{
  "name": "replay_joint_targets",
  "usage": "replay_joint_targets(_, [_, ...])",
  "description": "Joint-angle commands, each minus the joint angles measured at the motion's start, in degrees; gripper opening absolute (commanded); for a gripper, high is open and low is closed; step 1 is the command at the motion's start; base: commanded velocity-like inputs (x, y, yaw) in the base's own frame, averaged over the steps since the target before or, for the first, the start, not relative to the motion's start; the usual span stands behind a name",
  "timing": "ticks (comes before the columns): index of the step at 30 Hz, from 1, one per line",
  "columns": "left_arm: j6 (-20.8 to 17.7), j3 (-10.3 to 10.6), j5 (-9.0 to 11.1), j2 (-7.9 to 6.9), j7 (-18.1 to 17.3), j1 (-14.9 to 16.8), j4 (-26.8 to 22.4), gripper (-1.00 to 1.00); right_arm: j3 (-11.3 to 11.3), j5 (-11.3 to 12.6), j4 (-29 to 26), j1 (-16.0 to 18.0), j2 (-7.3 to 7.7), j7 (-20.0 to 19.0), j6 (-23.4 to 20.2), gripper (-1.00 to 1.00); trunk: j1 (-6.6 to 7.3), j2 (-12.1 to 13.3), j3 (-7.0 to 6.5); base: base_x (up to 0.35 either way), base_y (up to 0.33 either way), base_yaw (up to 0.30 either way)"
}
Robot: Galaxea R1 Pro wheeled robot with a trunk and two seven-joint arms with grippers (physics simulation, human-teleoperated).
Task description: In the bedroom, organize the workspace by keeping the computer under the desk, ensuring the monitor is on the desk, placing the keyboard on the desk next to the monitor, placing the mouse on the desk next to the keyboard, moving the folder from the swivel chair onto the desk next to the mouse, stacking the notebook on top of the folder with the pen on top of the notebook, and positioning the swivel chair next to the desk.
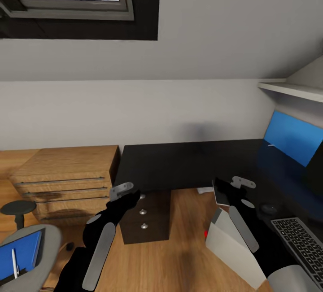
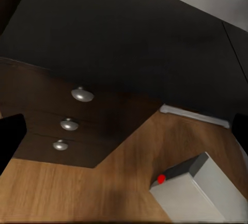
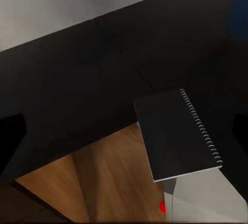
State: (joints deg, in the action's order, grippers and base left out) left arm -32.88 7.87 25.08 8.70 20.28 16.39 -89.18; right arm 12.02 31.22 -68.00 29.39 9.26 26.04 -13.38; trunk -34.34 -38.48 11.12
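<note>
Left gripper [image 1: 127, 190] is hovering over the desk's [image 1: 188, 162] front edge above the three-drawer unit [image 1: 144, 213], fingers spread, grasping nothing. Right gripper [image 1: 233, 187] is hanging above the notebook [image 3: 175, 133], also spread and empty; the dark spiral-bound notebook is lying on the desk edge, partly overhanging the computer [image 1: 233, 245], which is standing on the floor beneath. Keyboard [image 1: 301, 242] is sitting on the desk at the right, with a small dark mouse [image 1: 269, 208] just beyond it. Swivel chair [image 1: 31, 256] is standing well to the left, carrying the blue folder [image 1: 20, 256] with the pen [image 1: 15, 263] on top.
</note>
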Motion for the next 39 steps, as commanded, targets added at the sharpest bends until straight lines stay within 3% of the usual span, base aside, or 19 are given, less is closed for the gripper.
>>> replay_joint_targets(1, [-0.15,0.04,0.59,0.0,0.55,0.05,-0.07,1.0,0.22,0.33,-0.1,0.06,0.07,0.48,-0.17,1.0,0.0,-0.08,0.1,-0.092,0.041,0.0])
replay_joint_targets(8, [-0.16,0.04,0.56,0.0,0.69,0.05,-0.02,1.0,0.39,0.33,-0.11,0.06,0.06,0.5,-0.03,1.0,0.0,-0.08,0.1,-0.037,0.017,0.08])
replay_joint_targets(21, [-0.2,0.04,0.5,0.0,0.76,0.05,0.82,1.0,0.54,0.25,-0.12,0.06,0.06,0.51,0.02,1.0,0.0,-0.08,0.1,-0.016,0.002,0.249])
replay_joint_targets(30, [-0.3,0.04,0.53,0.0,0.73,0.05,1.41,1.0,0.55,0.27,-0.12,0.06,0.06,0.51,0.1,1.0,0.0,-0.08,-0.12,-0.233,0.0,0.235])
replay_joint_targets(39, [-0.31,0.04,0.45,0.0,0.68,0.05,1.63,1.0,0.55,0.25,-0.14,-0.07,0.06,0.52,0.26,1.0,0.0,-0.08,-0.83,-0.079,0.0,0.056])
